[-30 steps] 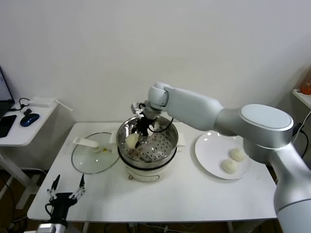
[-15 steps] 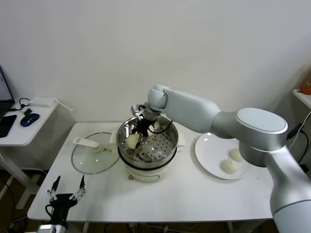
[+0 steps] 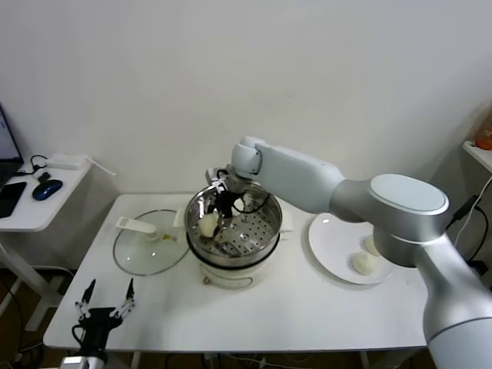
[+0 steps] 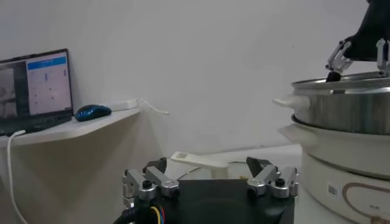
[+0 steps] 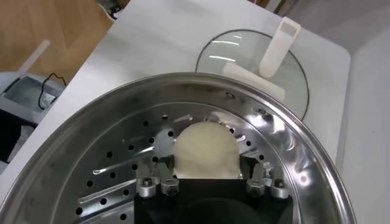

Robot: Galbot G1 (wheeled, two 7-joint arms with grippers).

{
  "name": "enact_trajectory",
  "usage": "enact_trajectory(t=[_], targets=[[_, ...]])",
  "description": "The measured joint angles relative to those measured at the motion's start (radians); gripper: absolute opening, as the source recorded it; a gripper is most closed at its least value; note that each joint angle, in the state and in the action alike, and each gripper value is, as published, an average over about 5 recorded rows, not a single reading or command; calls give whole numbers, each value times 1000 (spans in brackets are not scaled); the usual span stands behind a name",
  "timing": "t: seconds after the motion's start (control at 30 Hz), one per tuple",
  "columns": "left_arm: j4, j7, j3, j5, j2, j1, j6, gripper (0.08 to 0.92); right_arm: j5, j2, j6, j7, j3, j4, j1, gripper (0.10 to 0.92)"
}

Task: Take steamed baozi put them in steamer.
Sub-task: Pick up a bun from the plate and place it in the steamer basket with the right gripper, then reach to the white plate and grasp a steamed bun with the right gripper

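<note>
The steamer (image 3: pixel 265 223) stands mid-table, its perforated tray (image 5: pixel 116 164) in the right wrist view. One baozi (image 3: pixel 208 223) rests on the tray at the steamer's left side. My right gripper (image 3: pixel 222 217) reaches down inside the steamer, and its jaws stand open just wide of that baozi (image 5: pixel 206 149), one finger on each side. Two more baozi (image 3: pixel 364 263) lie on the white plate (image 3: pixel 329 234), one partly behind my right arm. My left gripper (image 3: pixel 105 300) hangs open and empty off the table's front left corner.
A glass lid (image 3: pixel 150 247) with a white handle (image 3: pixel 137 225) lies flat left of the steamer. A low side table (image 3: pixel 31 207) with a mouse and a phone stands at far left. The steamer's side (image 4: pixel 347 112) rises to the right of my left gripper (image 4: pixel 207 165).
My right gripper's jaws have stayed open around the baozi on the tray. The baozi has stayed in place, and the right arm's elbow has shifted slightly left. The left arm has not moved.
</note>
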Motion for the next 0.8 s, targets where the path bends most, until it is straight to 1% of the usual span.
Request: enact_trajectory(t=[0.1,0.2,0.53,0.8], targets=[[1,0,0,0,0,1,-1,823,-5,-2,4,0,0,1,-1,784],[2,0,0,0,0,3,-3,823,-7,-5,7,0,0,3,-3,817],[3,0,-2,-1,0,4,-5,823,2,-31,19,-16,1,29,15,823],[8,-1,-5,-4,1,2,-4,823,56,-118,41,-51,-44,119,89,823]])
